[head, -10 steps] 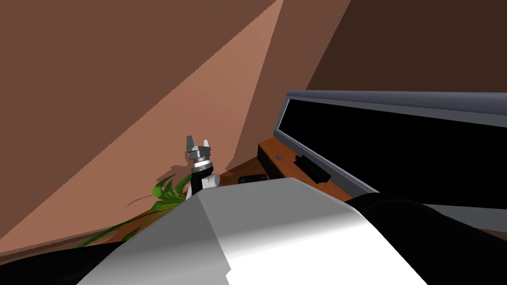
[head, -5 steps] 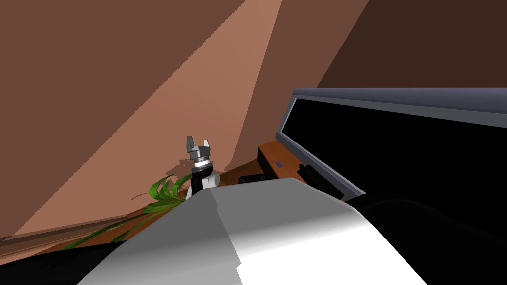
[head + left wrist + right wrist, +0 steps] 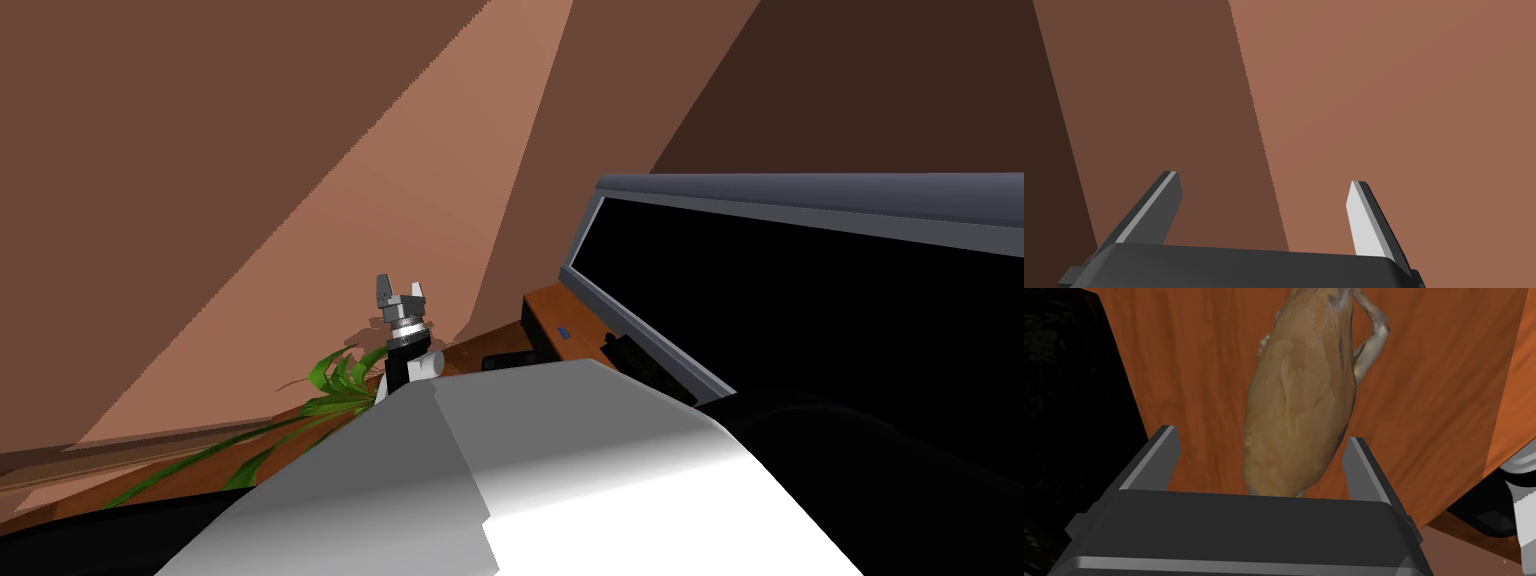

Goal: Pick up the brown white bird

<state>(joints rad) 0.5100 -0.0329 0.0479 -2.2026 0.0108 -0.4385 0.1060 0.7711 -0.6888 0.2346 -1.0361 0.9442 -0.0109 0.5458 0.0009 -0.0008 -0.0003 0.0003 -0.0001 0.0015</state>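
The brown bird (image 3: 1299, 403) lies on an orange-brown wooden surface (image 3: 1189, 363), its pale legs at the far end. My right gripper (image 3: 1263, 435) is open, and its two fingers stand on either side of the bird's near end without pressing it. Raised in front of the wall, my left gripper (image 3: 402, 290) is also open (image 3: 1264, 177), with nothing between its fingers.
A large black screen in a grey frame (image 3: 640, 195) stands to the right on a wooden stand (image 3: 545, 298). A dark box (image 3: 510, 360) lies on the stand. A green plant (image 3: 335, 375) spreads low on the left. A black area (image 3: 1069, 388) borders the wood.
The head view has swung a little, so the screen sits further right and more of the plant shows. The left gripper holds its place, still open.
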